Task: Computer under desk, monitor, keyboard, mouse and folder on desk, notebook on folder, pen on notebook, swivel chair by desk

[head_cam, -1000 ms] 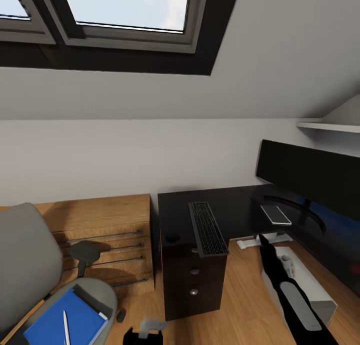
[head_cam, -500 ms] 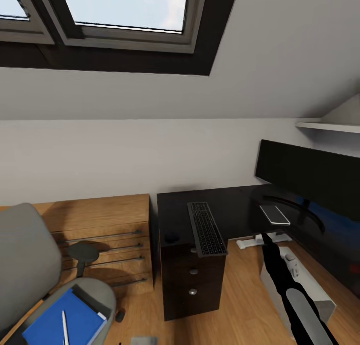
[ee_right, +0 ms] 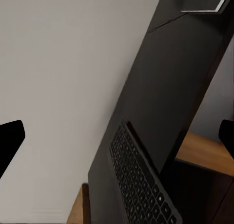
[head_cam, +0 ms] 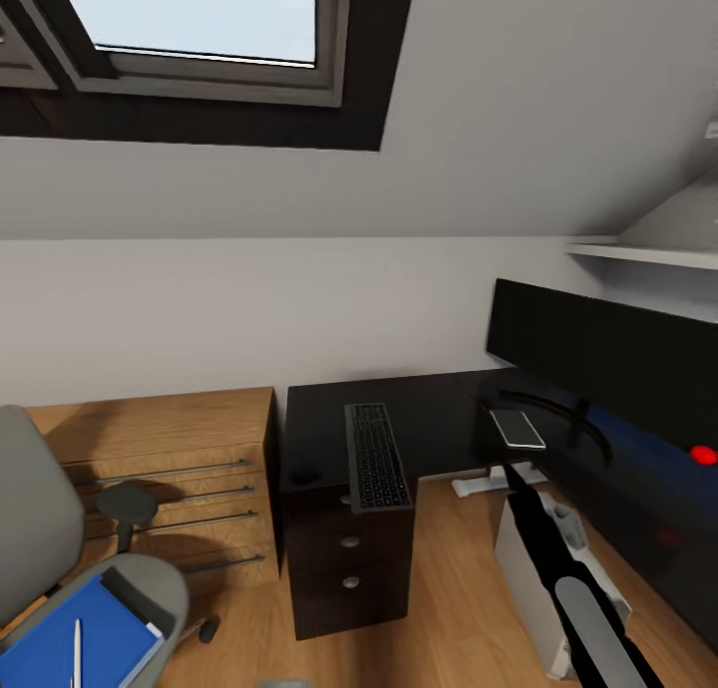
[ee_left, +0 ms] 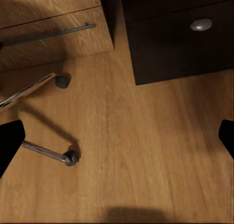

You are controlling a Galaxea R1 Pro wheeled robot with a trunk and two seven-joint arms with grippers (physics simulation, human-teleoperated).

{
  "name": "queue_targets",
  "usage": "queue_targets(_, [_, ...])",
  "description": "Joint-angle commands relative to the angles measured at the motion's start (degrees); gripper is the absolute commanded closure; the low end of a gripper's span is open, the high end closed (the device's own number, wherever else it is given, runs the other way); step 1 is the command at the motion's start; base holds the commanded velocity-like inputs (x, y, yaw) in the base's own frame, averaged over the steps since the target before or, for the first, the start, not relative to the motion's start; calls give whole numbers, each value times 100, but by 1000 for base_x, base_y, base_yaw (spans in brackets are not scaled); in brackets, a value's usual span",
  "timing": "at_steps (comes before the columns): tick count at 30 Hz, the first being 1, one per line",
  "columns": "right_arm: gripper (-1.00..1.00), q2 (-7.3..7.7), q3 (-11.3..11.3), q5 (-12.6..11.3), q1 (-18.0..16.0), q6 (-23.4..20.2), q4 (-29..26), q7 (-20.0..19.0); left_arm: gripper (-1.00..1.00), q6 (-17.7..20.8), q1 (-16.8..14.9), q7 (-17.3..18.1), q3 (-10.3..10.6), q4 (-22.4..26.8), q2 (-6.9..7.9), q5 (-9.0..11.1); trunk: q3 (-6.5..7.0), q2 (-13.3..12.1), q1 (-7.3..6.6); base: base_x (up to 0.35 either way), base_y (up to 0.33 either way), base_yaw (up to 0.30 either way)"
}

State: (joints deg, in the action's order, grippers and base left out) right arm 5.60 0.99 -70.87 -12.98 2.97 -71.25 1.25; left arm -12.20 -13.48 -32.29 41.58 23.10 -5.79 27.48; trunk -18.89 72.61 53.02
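Both grippers gape empty; the keyboard (head_cam: 378, 457) overhangs the desk (head_cam: 439, 424) edge, so the right gripper (ee_right: 117, 136) should push it inward squarely.

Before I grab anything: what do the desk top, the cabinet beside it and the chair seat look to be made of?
The desk top looks like glossy black laminate or lacquer: it mirrors the monitor. The cabinet looks like matte light wood with visible grain and thin metal bar handles. The chair seat looks like soft grey padding, fabric probably; the render leaves the weave unclear.
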Motion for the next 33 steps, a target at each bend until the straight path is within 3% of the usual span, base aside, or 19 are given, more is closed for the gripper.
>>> queue_targets(1, [-100, 2, -21, -21, -3, 28, -3, 25, -100, -36, -7, -32, 45, -4, 1, 61, -7, 4, 0, 0, -339, 0])
queue_targets(12, [-100, -6, -60, 115, -4, 29, -5, 68, -100, -36, -9, -32, 34, -95, -1, 64, -7, 4, 0, 0, -318, 0])
queue_targets(17, [-100, -23, -122, 113, -5, 29, -13, 73, -100, -36, -12, -32, 28, -119, -1, 70, -7, 4, 0, 0, -39, 0])
queue_targets(25, [-100, -201, -176, 130, -5, 30, -12, 129, -100, -44, -7, -32, 33, -122, -8, 73, -7, 4, 0, 0, -7, 1])
queue_targets(33, [-100, -265, -194, 120, -4, 30, -11, 558, -100, -45, -10, -32, 35, -121, -11, 73, 29, -76, -44, 0, -1, 190])
